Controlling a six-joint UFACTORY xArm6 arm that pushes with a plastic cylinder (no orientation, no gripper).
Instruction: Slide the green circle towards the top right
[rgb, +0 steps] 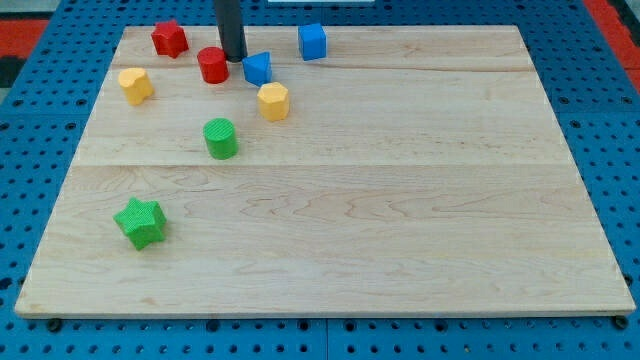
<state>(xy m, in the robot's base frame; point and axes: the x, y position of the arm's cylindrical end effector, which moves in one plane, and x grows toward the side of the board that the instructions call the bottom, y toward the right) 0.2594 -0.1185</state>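
The green circle (221, 137) sits on the wooden board (400, 200) left of centre, in the upper half. My tip (234, 58) is at the view's top, between a red cylinder (212, 64) on its left and a blue triangular block (258, 68) on its right. The tip is well above the green circle in the view and does not touch it. A yellow hexagon block (273, 101) lies just up and right of the green circle.
A red star (169, 38) and a yellow block (135, 85) lie at the upper left. A blue cube (313, 41) is near the top edge. A green star (139, 222) lies at the lower left. A blue pegboard (610, 120) surrounds the board.
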